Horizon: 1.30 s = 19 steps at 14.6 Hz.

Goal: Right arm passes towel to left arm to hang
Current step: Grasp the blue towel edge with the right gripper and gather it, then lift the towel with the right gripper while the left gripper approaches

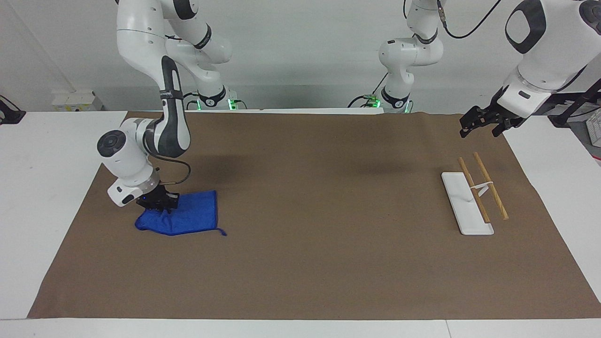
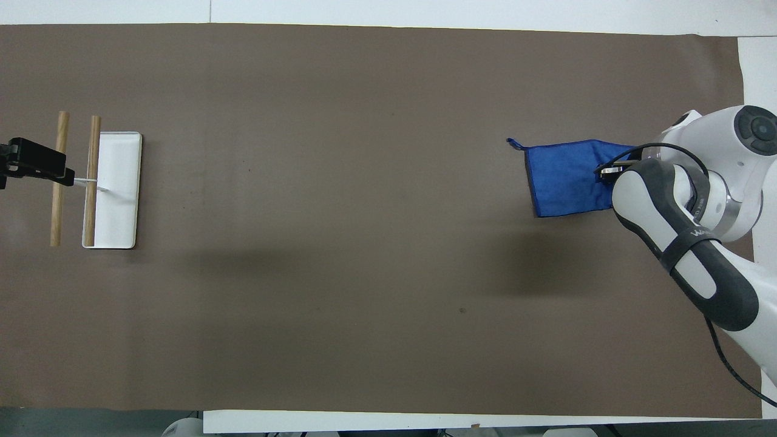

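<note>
The bright blue towel lies on the brown mat at the right arm's end of the table, bunched up at the end under my right gripper, its thread loop trailing toward the table's middle. My right gripper is shut on the towel's end. In the overhead view the towel shows beside the right arm, which hides the gripped end. My left gripper waits in the air at the left arm's end, over the mat, about as far from the robots as the rack; its tip shows in the overhead view.
A hanging rack with a white base and two wooden rods stands at the left arm's end; it also shows in the overhead view. The brown mat covers most of the table.
</note>
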Available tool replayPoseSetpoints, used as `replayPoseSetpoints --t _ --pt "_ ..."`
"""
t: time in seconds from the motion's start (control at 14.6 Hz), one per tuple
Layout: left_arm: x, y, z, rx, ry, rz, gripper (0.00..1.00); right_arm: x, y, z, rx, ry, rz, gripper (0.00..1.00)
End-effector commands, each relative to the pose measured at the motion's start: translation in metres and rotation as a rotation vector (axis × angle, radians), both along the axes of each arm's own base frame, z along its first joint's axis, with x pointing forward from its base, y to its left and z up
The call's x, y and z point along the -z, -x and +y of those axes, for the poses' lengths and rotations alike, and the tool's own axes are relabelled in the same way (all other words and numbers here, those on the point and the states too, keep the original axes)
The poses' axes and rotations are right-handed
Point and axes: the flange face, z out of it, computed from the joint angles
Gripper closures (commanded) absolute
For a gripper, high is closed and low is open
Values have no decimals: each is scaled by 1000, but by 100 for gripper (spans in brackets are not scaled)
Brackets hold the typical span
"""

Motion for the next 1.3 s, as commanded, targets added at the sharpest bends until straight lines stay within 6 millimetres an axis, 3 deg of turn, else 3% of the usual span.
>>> replayPoseSetpoints --t 0.0,0.27,0.41,0.62,0.82,1.03,1.23 --pt "0 9 -3 10 -11 3 0 -60 -2 27 171 -25 71 100" --pt "0 10 6 -41 -6 0 0 -99 1 81 348 -37 141 100" --pt "0 9 8 -200 -12 3 0 -119 2 118 486 -88 165 100" --pt "7 12 -5 -493 78 33 0 -165 0 188 640 -169 198 100" --pt "15 15 -15 -735 139 63 0 -205 11 272 728 -260 216 100" --pt "15 16 -32 -989 238 150 0 -241 15 325 864 -501 282 100" --pt "21 25 -45 -1224 353 266 0 -264 22 383 1012 -701 279 100"
